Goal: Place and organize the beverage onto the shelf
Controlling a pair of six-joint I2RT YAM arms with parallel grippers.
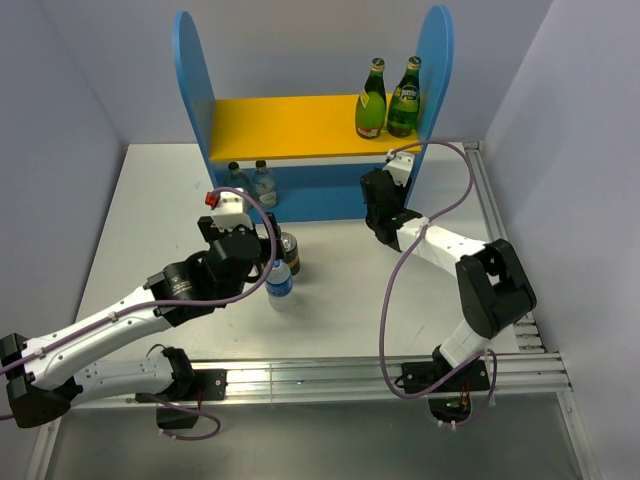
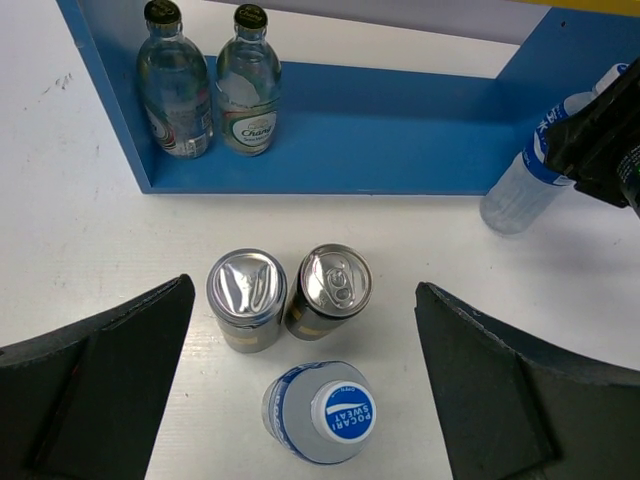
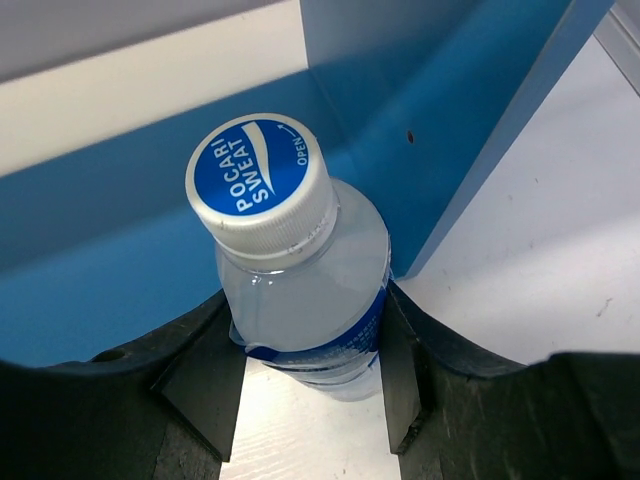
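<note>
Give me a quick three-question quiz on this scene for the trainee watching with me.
1. True or false: both green bottles stand on the yellow board of the shelf.
2. What is the right gripper shut on? A) a green bottle B) a plastic bottle with a blue cap C) nothing
3. How many cans stand on the table below the open left gripper?
Key: 1 true; 2 B; 3 two.
</note>
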